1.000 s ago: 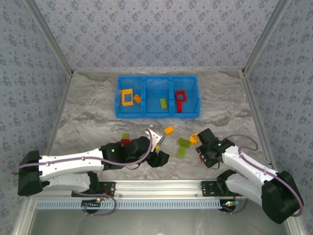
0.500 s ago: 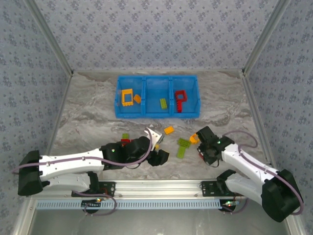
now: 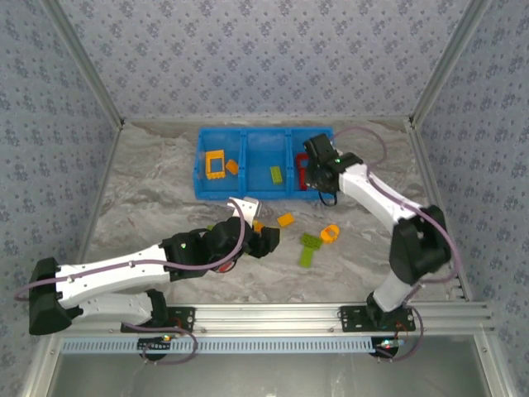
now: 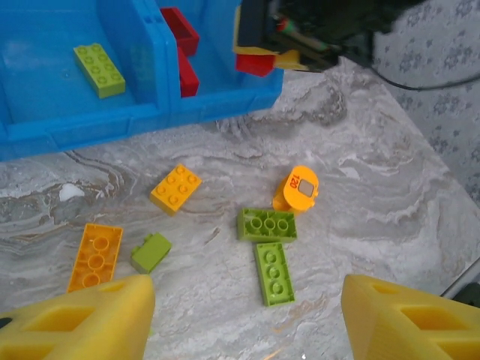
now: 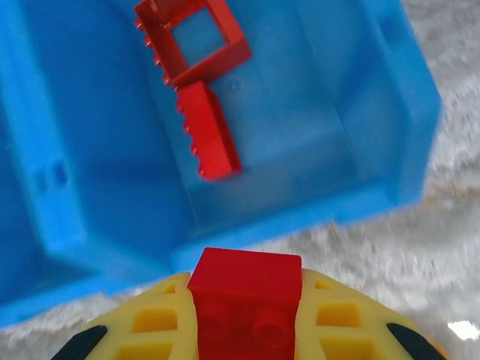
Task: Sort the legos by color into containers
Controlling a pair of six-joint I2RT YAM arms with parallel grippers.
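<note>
In the right wrist view the gripped red brick (image 5: 244, 279) runs off the frame at 6 o'clock, so its lower end cannot be seen; the yellow fingers (image 5: 337, 319) of the right hand (image 5: 246, 326) are cropped there too; the table (image 5: 450, 247) at 3 o'clock is a grey smear; the blue bin (image 5: 390, 112) is cut at 12 and 9 o'clock. In the left wrist view the left hand (image 4: 246, 304) has its fingers cut at 6 o'clock; a divider hides part of the red pieces (image 4: 184, 34) at 12 o'clock. From above, the right hand covers part of the red frame (image 3: 302, 175).
</note>
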